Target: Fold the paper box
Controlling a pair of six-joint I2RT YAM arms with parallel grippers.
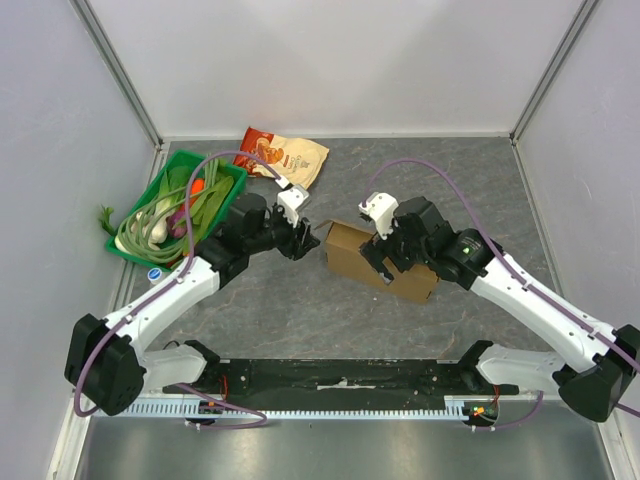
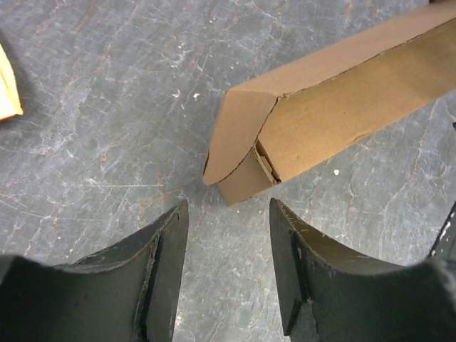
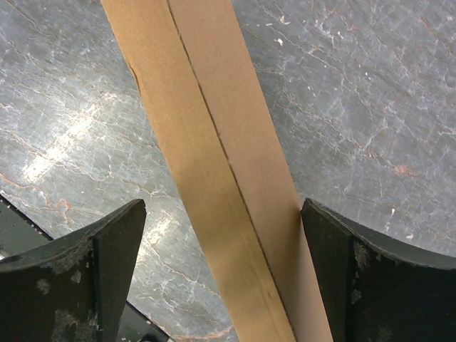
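The paper box (image 1: 352,252) is a plain brown folded carton lying near the middle of the grey table. Its near end (image 2: 299,135) has a rounded flap (image 2: 235,132) bent loosely over the corner and standing slightly ajar. My left gripper (image 2: 228,206) is open just short of that end, with only bare table between its fingers. My right gripper (image 3: 221,210) is open wide and straddles the box's long body (image 3: 214,142). Its right finger (image 3: 335,249) sits against the box's edge, while its left finger (image 3: 114,242) is well clear of the box.
A green basket (image 1: 147,199) of vegetables stands at the left rear. A cream-and-red snack bag (image 1: 285,157) lies behind the arms, and its corner (image 2: 6,85) shows at the left wrist view's edge. A small blue-and-white disc (image 1: 155,275) lies beside the left arm. Walls enclose three sides.
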